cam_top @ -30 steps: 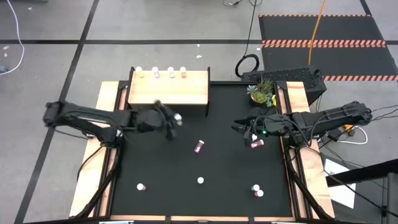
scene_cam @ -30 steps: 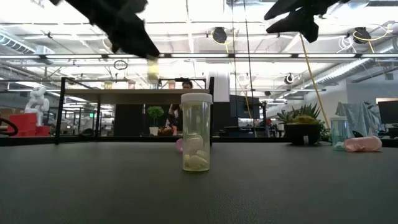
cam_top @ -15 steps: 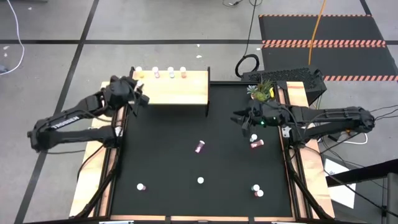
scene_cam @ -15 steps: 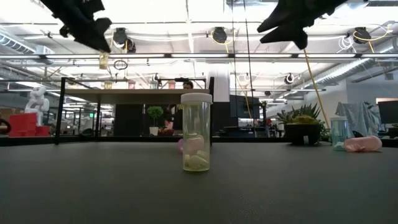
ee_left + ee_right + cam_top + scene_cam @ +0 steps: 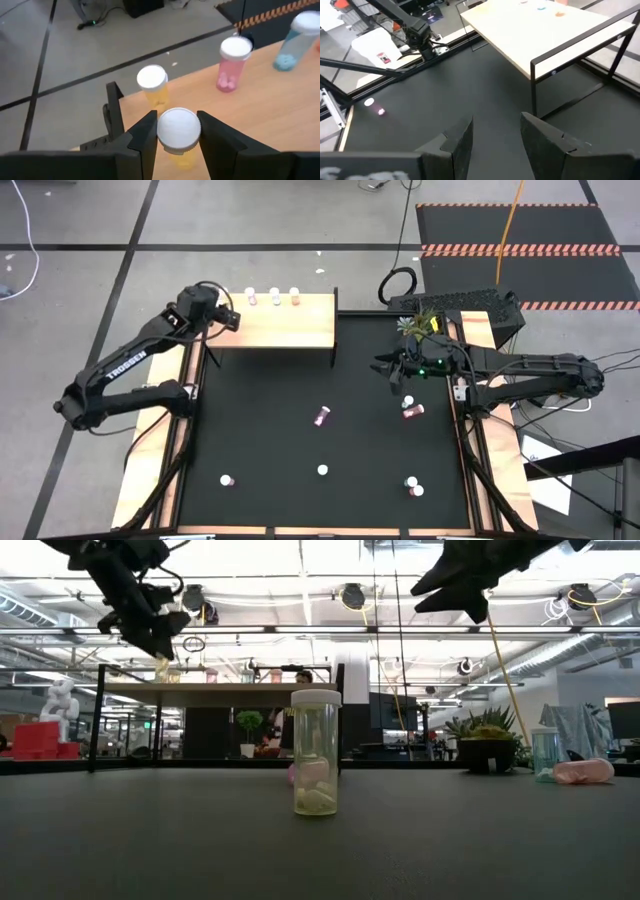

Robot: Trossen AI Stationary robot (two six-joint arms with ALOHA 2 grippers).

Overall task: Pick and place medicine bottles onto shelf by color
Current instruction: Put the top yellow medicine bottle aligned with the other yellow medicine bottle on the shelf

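High view: left gripper (image 5: 226,319) sits over the far left corner of the shelf (image 5: 290,330), which stands at the far left of the black table (image 5: 260,450). Three bottles with white caps stand in a row along the shelf's far edge: (image 5: 251,298), (image 5: 274,297), (image 5: 295,298).

Left wrist view: the two dark fingers (image 5: 145,137) pinch a yellow bottle (image 5: 178,134) with a white cap, held upright just above the light wood. A second yellow bottle (image 5: 152,85) stands beyond it near the shelf corner. A pink bottle (image 5: 231,62) stands farther along the board, then a pale blue one (image 5: 299,37) at the picture's edge.

Right gripper (image 5: 393,373) hangs above the table's right side, near the potted plant (image 5: 421,328), fingers spread with nothing between them. A pink bottle (image 5: 411,410) lies on its side just nearer than this gripper.

Loose on the table: a magenta bottle (image 5: 320,416) lying near the centre; a white-capped one (image 5: 322,470) nearer the front; one (image 5: 227,479) at front left; two together (image 5: 413,485) at front right.

Low view: a clear yellowish bottle (image 5: 316,752) stands upright in the middle foreground, something pink just behind it. Left gripper (image 5: 150,630) shows at upper left above the shelf, right gripper (image 5: 470,590) at upper right. Pink bottle on its side (image 5: 582,771) at far right, beside the plant (image 5: 487,745).
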